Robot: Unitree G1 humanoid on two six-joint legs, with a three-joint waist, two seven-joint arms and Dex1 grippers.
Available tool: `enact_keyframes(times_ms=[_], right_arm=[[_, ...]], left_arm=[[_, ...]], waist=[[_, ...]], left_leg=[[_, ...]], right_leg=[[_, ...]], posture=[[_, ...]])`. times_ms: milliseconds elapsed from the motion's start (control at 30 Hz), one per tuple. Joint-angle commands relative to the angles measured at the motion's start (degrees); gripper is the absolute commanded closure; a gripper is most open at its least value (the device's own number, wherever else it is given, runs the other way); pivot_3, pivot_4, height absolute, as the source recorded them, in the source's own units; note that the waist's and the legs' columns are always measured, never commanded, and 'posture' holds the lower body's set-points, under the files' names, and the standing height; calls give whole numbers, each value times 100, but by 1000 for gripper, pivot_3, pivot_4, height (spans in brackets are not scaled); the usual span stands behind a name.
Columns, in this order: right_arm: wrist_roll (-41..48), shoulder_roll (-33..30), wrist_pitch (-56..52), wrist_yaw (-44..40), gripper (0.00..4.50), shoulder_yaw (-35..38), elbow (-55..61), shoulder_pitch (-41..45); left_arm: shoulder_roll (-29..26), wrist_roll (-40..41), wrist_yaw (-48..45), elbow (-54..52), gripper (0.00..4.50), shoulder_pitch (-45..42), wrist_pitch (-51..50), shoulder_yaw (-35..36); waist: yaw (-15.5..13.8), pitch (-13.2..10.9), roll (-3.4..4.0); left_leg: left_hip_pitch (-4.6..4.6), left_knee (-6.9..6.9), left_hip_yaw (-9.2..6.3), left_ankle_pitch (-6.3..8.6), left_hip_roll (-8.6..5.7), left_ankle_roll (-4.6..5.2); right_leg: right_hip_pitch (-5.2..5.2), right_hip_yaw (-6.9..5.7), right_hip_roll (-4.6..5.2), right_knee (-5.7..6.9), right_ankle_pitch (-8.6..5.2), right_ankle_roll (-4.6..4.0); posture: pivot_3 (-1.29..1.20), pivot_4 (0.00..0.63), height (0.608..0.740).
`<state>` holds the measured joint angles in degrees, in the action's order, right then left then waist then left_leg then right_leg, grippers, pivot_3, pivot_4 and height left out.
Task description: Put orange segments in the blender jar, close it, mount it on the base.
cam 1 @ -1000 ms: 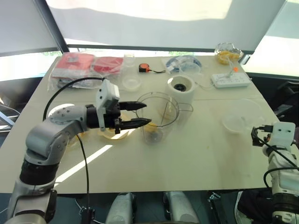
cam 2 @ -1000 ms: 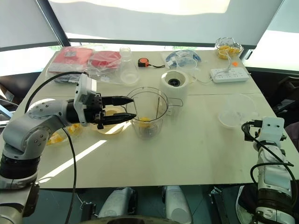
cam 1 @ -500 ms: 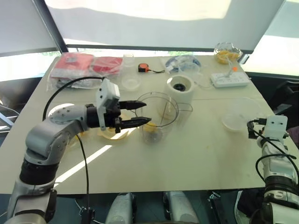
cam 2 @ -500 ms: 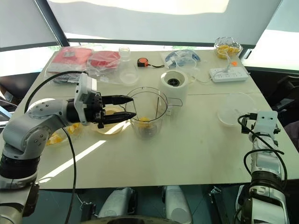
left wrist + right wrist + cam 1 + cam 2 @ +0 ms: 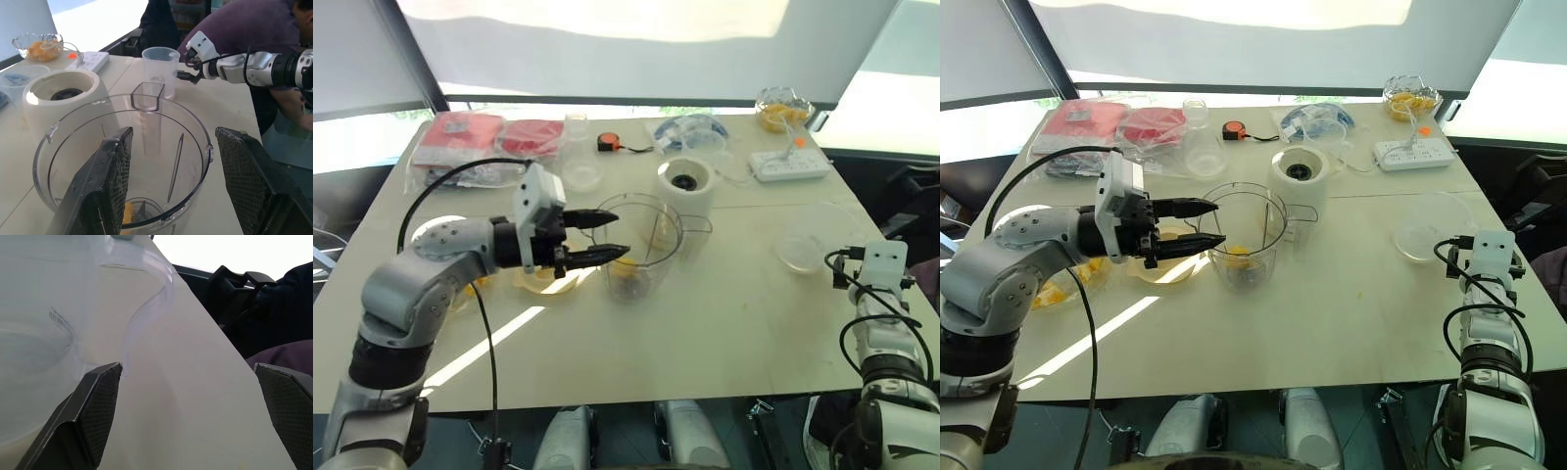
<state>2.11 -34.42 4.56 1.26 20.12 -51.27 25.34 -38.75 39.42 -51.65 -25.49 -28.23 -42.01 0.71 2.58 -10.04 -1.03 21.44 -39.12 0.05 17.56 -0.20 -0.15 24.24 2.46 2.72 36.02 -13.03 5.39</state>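
Find the blender jar (image 5: 641,245) upright near the middle of the tabletop, lid off, with a few orange segments (image 5: 628,276) lying at its bottom and the white base (image 5: 688,183) just behind it toward the far edge. Judge it a light, stiff shell of clear plastic: smooth and likely slippery on the round wall, and easy to tip while so nearly empty. Better to take it by the handle (image 5: 698,227) on its side toward the right edge, or by pinching the rim. Treat the segments as soft, wet and easily squashed; grip them gently. See the left gripper (image 5: 617,235) spread open and holding nothing, tips at the jar's rim on the side toward the left edge. See the right gripper (image 5: 186,377) near the right edge, spread wide and empty, just beside what seems to be a clear plastic cup. Note faint print (image 5: 61,318) on that cup, too small to read; no brand legible on jar or base.
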Motion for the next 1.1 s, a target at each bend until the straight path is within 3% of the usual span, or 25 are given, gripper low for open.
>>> enact_keyframes(times_ms=[33,433,533,767,800,1100], right_arm=[[53,-85,218,-28,0,10,-30,171],[-51,-191,527,-60,0,-189,-895,752],[-72,-211,670,-105,789,-240,-1218,921],[-73,-147,874,-234,4191,-328,-1450,1031],[-73,-134,894,-241,4466,-339,-1449,1018],[79,-7,969,-254,4466,-262,-915,645]], left_arm=[[-76,75,28,-189,1728,-116,15,98],[-60,60,110,-206,1728,-151,18,58],[-63,41,113,-204,1672,-162,25,44],[-105,26,111,-221,1672,-128,31,71],[-109,31,116,-228,1672,-123,29,73],[-105,45,135,-253,1672,-108,27,53]], waist=[[0,0,0],[12,-2,1],[11,-3,-1],[2,-5,0],[2,-5,0],[5,-6,-1]], left_leg=[[0,0,0,0,0,0],[-1,2,0,0,0,0],[-1,2,0,0,0,0],[1,3,0,0,0,0],[1,3,0,0,-1,0],[0,4,0,0,0,0]], right_leg=[[0,0,0,0,0,0],[0,2,-1,-1,0,0],[0,2,-1,-2,0,0],[0,2,0,-3,0,1],[0,2,0,-4,0,1],[0,4,-1,-4,0,1]], posture=[[0,150,740],[0,150,740],[0,150,740],[0,150,740],[0,150,740],[0,150,740]])
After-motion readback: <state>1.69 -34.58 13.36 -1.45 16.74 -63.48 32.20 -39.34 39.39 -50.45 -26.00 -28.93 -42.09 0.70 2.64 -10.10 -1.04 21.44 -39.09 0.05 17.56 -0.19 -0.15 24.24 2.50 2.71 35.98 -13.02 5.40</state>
